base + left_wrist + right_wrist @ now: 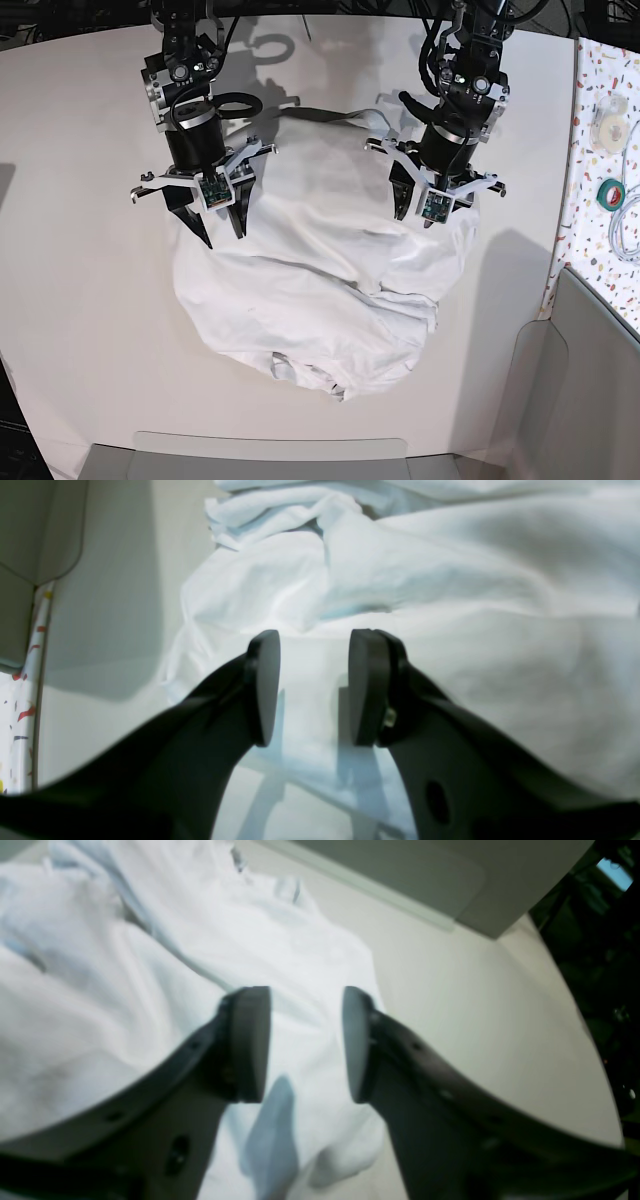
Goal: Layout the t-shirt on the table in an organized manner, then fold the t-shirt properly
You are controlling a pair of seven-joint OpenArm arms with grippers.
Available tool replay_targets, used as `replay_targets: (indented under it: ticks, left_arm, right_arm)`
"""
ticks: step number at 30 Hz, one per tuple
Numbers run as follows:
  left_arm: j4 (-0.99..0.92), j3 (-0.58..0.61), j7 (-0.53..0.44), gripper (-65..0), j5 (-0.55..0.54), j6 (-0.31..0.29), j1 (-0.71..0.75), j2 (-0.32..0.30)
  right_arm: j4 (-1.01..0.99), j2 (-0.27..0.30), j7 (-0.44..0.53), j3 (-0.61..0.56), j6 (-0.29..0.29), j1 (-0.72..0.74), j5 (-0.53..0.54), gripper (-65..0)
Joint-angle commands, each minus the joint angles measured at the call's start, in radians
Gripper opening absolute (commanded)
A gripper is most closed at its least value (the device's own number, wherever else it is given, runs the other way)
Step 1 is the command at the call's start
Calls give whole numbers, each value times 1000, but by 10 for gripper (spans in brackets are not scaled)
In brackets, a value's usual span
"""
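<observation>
T-shirt (310,290) beneath both parted tools.

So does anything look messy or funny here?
Yes. The t-shirt lies crumpled in a lump on the table, not spread flat, with bunched folds along its near edge. Both the left gripper and the right gripper are open above it, holding nothing.

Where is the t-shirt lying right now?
In the base view, the t-shirt lies crumpled mid-table, beneath the open left gripper and right gripper.
</observation>
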Motion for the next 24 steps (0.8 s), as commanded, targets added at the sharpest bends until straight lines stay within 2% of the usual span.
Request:
replay_targets:
  ticks: [1, 4, 7, 11, 12, 14, 16, 18, 22, 24]
  left_arm:
    - [21, -4, -27, -426, 3, 1, -8, 0]
    - [21, -1, -27, -426, 0, 1, -8, 0]
    - [21, 11, -27, -434, -1, 0, -22, 4]
    - [15, 49, -18, -536, -1, 0, -80, 41]
    - [13, 51, -18, -555, -1, -2, -100, 55]
    - [-5, 59, -6, -569, -1, -2, -153, 90]
    - [-22, 63, 50, -569, -1, -2, -209, 110]
    - [-53, 63, 134, -569, -4, -3, -265, 147]
    - [-143, 63, 317, -569, -4, -3, -312, 218]
    - [-192, 63, 375, -569, -4, -3, -315, 234]
  right_arm:
    - [28, -2, 39, -5, -7, 4, 6, -382]
    - [36, 0, 39, -16, -7, 10, 6, -381]
    - [31, 1, 34, -8, -7, 92, 6, -381]
    - [8, 1, 19, -7, -7, 219, -1, -389]
    - [2, 1, -16, -7, -7, 254, -1, -404]
    - [-23, 0, -145, -7, -7, 360, 5, -475]
    - [-87, -5, -260, -7, -7, 455, 8, -554]
    - [-205, -6, -331, -7, -7, 558, 8, -636]
    - [-503, 1, -346, -5, -7, 704, 8, -650]
    - [-630, 1, -323, 9, -7, 753, 8, -650]
